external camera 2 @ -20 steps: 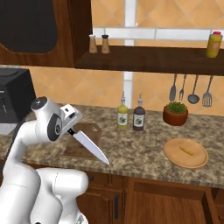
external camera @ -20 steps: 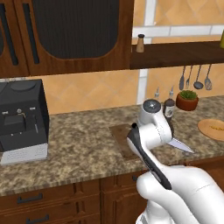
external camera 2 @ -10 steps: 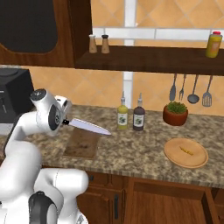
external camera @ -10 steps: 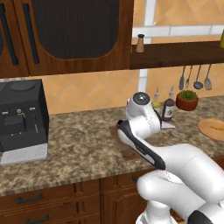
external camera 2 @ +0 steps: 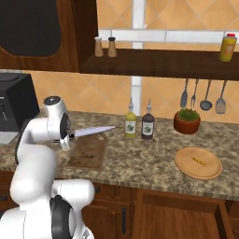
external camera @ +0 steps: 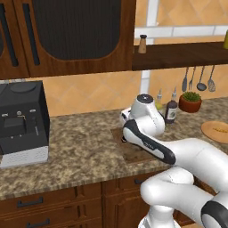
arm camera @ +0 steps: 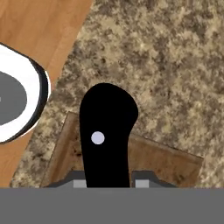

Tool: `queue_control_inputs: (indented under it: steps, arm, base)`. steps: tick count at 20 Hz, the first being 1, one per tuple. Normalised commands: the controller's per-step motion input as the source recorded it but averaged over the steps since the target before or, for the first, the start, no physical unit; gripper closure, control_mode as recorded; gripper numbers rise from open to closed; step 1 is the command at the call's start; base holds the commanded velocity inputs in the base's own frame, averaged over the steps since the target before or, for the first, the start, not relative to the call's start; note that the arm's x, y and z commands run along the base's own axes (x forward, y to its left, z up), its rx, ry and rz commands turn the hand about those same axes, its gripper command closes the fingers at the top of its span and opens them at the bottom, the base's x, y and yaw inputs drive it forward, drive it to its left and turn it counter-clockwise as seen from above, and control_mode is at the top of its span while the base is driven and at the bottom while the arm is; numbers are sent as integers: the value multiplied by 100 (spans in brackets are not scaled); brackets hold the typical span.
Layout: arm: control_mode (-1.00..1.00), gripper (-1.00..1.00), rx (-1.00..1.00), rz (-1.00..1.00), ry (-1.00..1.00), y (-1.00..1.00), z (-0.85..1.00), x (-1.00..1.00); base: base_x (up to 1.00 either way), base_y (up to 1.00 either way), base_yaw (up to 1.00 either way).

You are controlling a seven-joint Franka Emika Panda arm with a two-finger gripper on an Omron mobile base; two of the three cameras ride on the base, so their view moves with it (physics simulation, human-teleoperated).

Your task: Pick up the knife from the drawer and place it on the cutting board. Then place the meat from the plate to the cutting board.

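My gripper [arm camera: 109, 182] is shut on the knife's black handle [arm camera: 107, 131], which stands up between the two fingertips [arm camera: 78, 182]. In the right base view the knife [external camera 2: 95, 131] is held nearly level, its silver blade pointing right over the dark cutting board [external camera 2: 87, 153]. The board [arm camera: 168, 165] lies just below the handle in the hand view. Behind my arm in the left base view, part of the board [external camera: 132, 153] shows. The tan plate [external camera 2: 198, 163] sits far right with the small orange meat [external camera 2: 199, 161] on it. The drawer is below the counter.
A black coffee machine [external camera: 22, 120] stands at the counter's left. Two bottles [external camera 2: 139, 121] and a potted plant [external camera 2: 186, 121] line the back wall between board and plate. Grey utensils [external camera 2: 205, 95] hang under the shelf [external camera 2: 154, 63] above.
The arm has swung the knife up and left over the board. Its blade went from slanting down to the right to nearly level.
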Motion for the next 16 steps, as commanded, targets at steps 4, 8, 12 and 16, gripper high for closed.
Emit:
queue_control_inputs:
  steps: [4, 8, 12, 16]
  arm:
    - [-100, 100, -29, 70, 29, -21, -28, 13]
    - [-100, 100, -26, 62, 29, -11, -47, 35]
    - [-100, 100, -8, 15, 3, 0, -29, 40]
    - [-100, 100, -3, 11, 0, -3, -47, 29]
  base:
    - [0, 0, 0]
    - [0, 0, 0]
    - [0, 0, 0]
    - [0, 0, 0]
